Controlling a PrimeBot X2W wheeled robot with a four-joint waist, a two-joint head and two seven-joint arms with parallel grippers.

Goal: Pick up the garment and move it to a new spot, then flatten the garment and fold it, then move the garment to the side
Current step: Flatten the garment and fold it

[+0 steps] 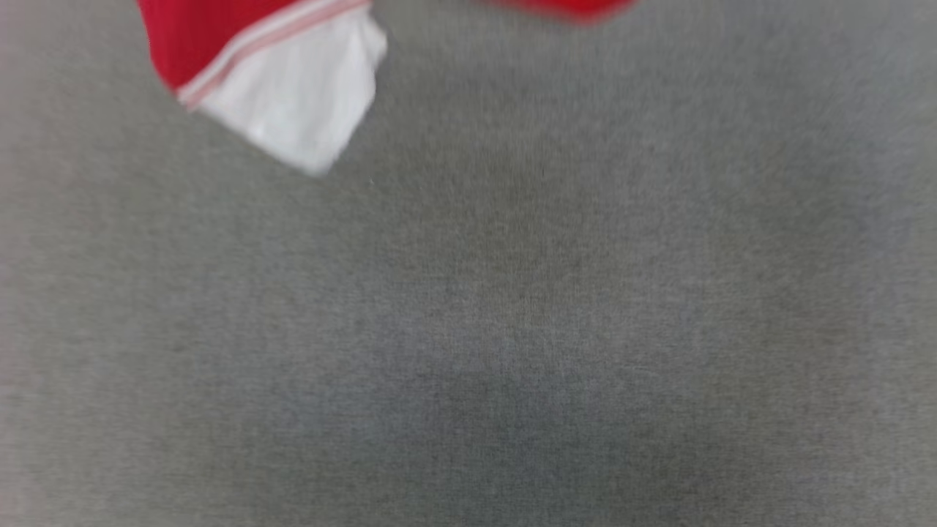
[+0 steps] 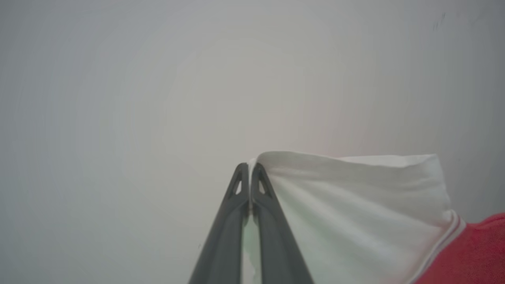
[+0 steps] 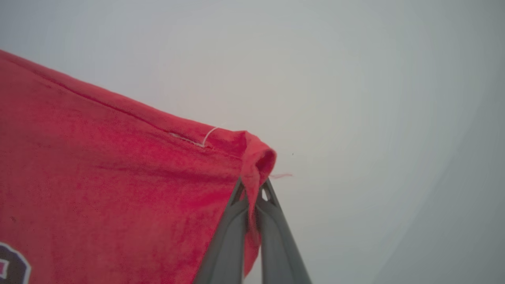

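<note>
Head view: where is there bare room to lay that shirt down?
The grey surface is bare everywhere below and right of the white sleeve. Crowded only along the top edge: the shirt at upper left, blurred red cloth further right.

Grey speckled surface [image 1: 512, 329] — blurred

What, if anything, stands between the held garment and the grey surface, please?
Nothing visible does. The left gripper holds the garment by a white sleeve, the right gripper by a red corner; the grey surface looks bare.
</note>
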